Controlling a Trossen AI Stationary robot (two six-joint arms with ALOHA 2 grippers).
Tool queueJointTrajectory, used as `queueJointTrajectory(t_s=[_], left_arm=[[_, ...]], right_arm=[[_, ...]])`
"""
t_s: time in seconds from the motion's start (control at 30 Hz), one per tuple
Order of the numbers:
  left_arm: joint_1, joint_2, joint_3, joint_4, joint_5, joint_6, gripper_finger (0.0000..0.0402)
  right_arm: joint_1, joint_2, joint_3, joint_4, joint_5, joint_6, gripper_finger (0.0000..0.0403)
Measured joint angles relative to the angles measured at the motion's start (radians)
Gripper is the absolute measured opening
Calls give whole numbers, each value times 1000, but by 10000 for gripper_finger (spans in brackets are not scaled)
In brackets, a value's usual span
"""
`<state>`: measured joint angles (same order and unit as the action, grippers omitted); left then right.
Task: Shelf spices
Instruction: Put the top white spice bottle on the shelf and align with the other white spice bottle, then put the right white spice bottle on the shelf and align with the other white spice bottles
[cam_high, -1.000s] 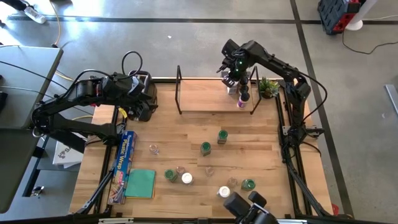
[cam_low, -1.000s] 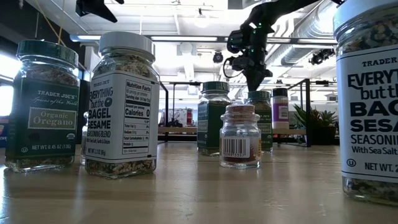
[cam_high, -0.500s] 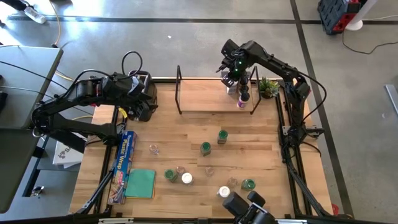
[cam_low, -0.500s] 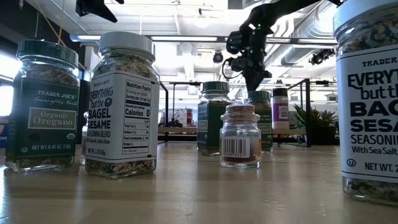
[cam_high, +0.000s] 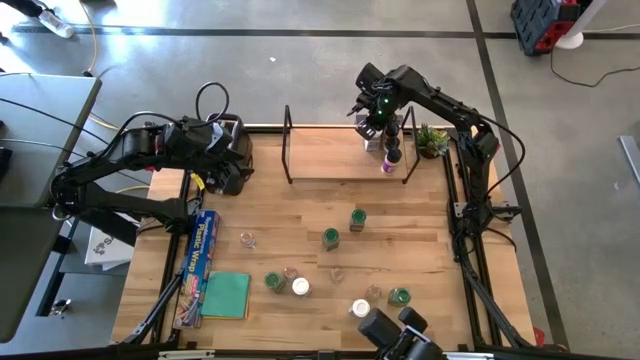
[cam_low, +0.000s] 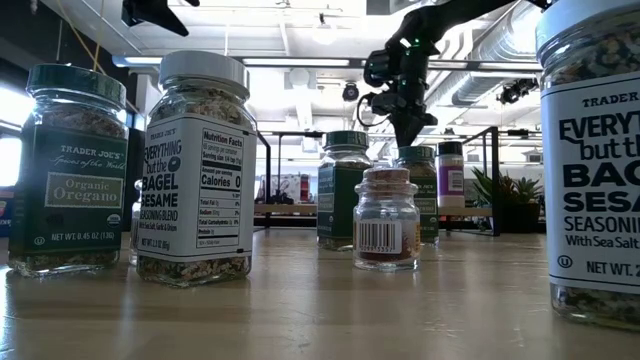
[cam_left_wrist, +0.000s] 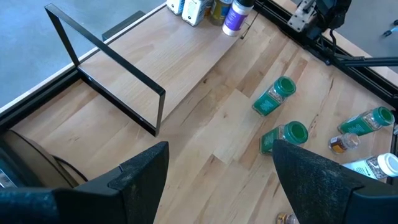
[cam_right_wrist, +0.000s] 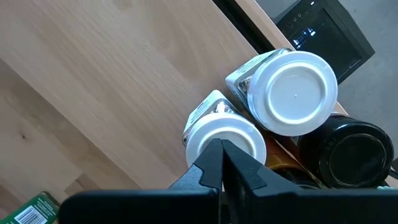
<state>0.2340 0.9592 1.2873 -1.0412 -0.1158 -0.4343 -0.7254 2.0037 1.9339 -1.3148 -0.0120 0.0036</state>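
Bench (cam_high: 300, 215): pale wood; grey concrete floor around. Shelf (cam_high: 340, 152) at far edge, jars (cam_right_wrist: 292, 93) clustered at its right end. Right hand (cam_right_wrist: 222, 163) above them, fingers together, empty. Left hand (cam_left_wrist: 217, 180) spread, empty. Low view best showed labels; loose jars (cam_high: 330, 237) mid-bench.

Both arms are black, made of thick rounded segments. The left arm (cam_high: 140, 160) carries a black cable loop above its wrist. The right arm (cam_high: 440, 105) shows a small green light near its wrist. The left gripper's fingers (cam_left_wrist: 146, 180) are dark, broad and matte.
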Motion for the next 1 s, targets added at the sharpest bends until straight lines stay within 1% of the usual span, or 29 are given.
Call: queueJointTrajectory(t_s=[0.33,0.67,0.77,0.9,1.0], left_arm=[[0,0,0,0,0,0,282],[0,0,0,0,0,0,282],[0,0,0,0,0,0,282],[0,0,0,0,-1,0,282],[0,0,0,0,-6,0,282]], right_arm=[[0,1,17,-6,-1,19,2],[18,2,168,-84,-1,18,2],[51,1,227,-120,1,-12,2],[149,0,309,-152,-1,-99,2],[245,-15,343,-156,-61,-169,2]])
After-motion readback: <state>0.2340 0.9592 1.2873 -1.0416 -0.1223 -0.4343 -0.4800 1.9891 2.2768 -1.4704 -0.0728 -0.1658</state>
